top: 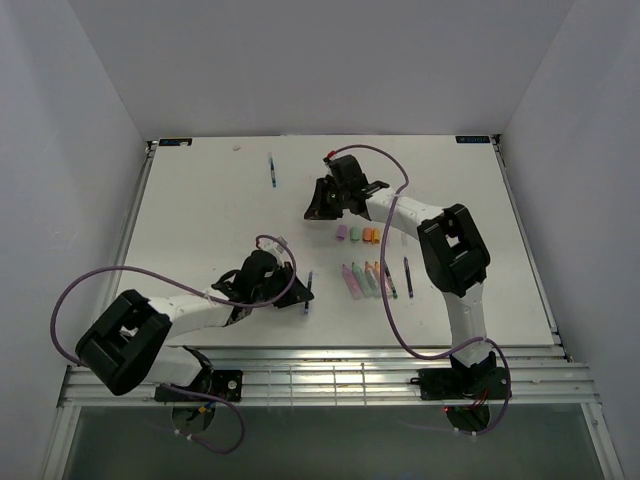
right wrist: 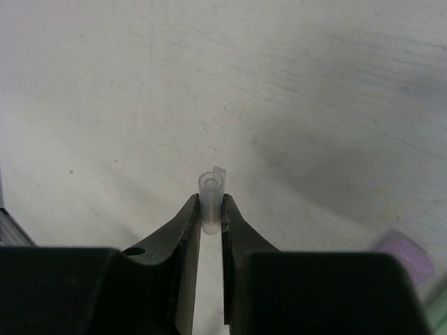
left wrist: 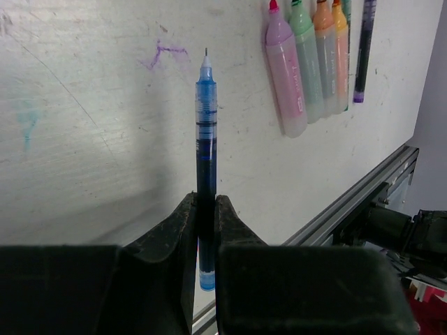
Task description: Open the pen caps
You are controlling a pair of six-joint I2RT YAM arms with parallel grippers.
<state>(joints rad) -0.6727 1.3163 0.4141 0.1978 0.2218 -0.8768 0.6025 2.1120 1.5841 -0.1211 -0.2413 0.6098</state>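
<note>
My left gripper is shut on the slim blue pen, whose bare tip points away from the wrist, just above the table. In the top view this gripper is near the table's front middle, with the pen sticking out to its right. My right gripper is shut on a small translucent pen cap with a clip, held above the white table. In the top view it is at the table's middle back. Several pastel caps lie in a row, with several uncapped pastel markers below them.
Another slim blue pen lies at the back of the table. Two thin dark pens lie right of the markers, which also show in the left wrist view. A purple cap lies near the right gripper. The metal rail runs along the table's front edge.
</note>
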